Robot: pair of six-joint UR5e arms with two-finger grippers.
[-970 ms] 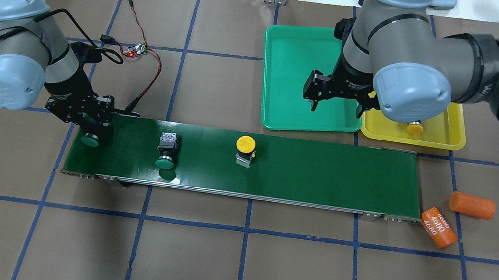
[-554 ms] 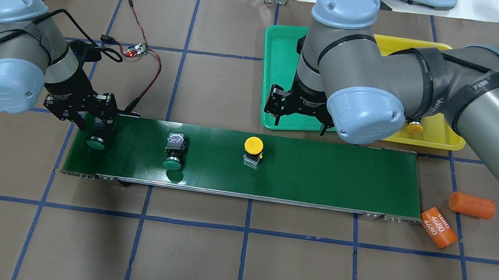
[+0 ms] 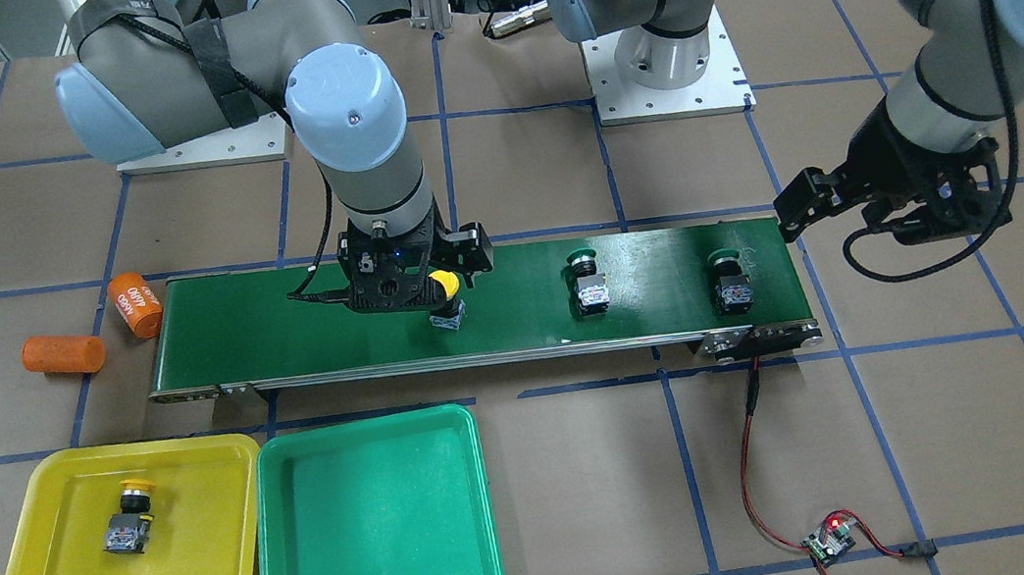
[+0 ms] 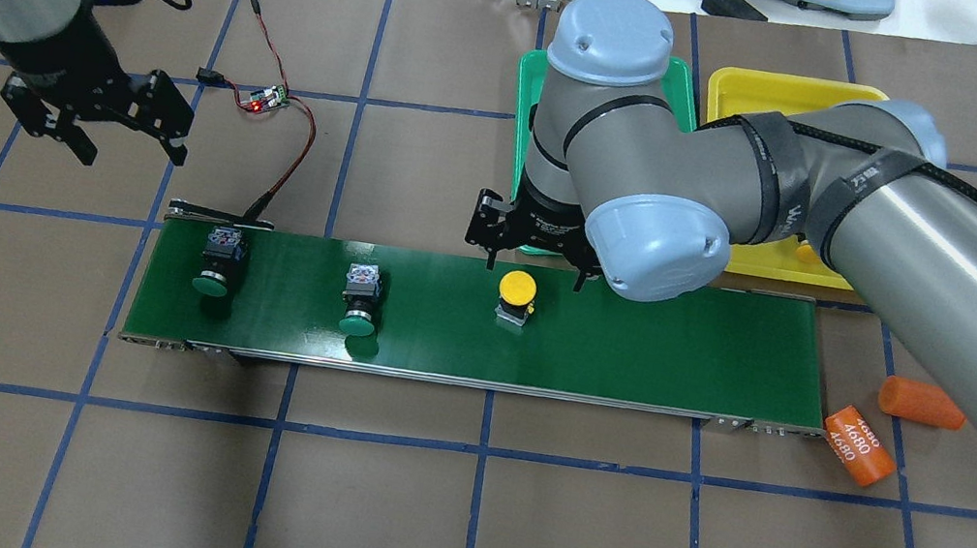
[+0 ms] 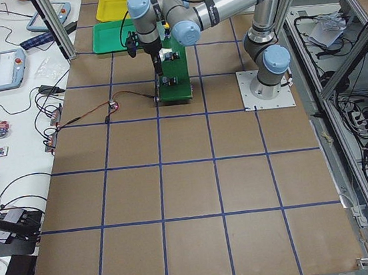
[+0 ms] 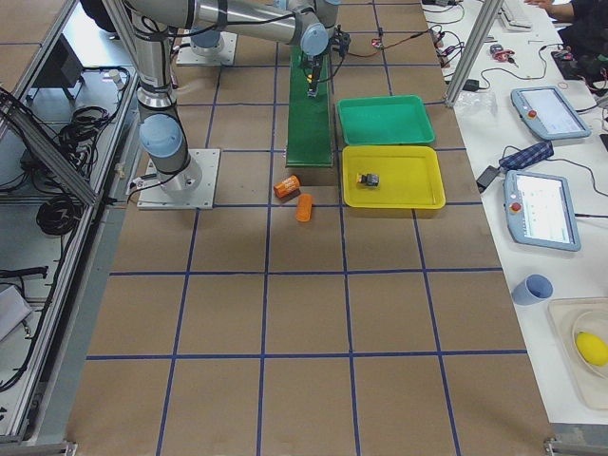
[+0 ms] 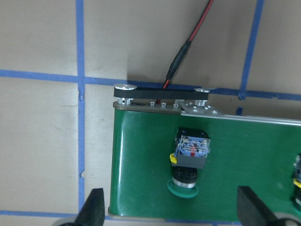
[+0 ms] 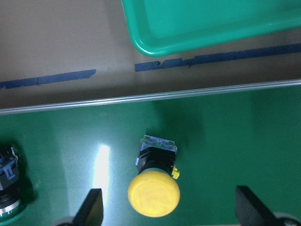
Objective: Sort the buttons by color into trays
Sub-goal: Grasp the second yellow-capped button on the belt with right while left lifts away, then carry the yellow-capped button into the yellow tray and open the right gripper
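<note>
Right tool (image 4: 535,274) above yellow button (image 4: 517,288), jaws apart

Only "4680" reads — printed on one orange cylinder (image 4: 858,446).

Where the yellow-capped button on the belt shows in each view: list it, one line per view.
Front-facing: yellow-capped button, midway along the conveyor belt.
Overhead: middle of the belt.
Exterior left: too small to tell.
Exterior right: too small to tell.
Left wrist: not in it.
Right wrist: bottom centre.
Shared landmark: the conveyor belt under it.
</note>
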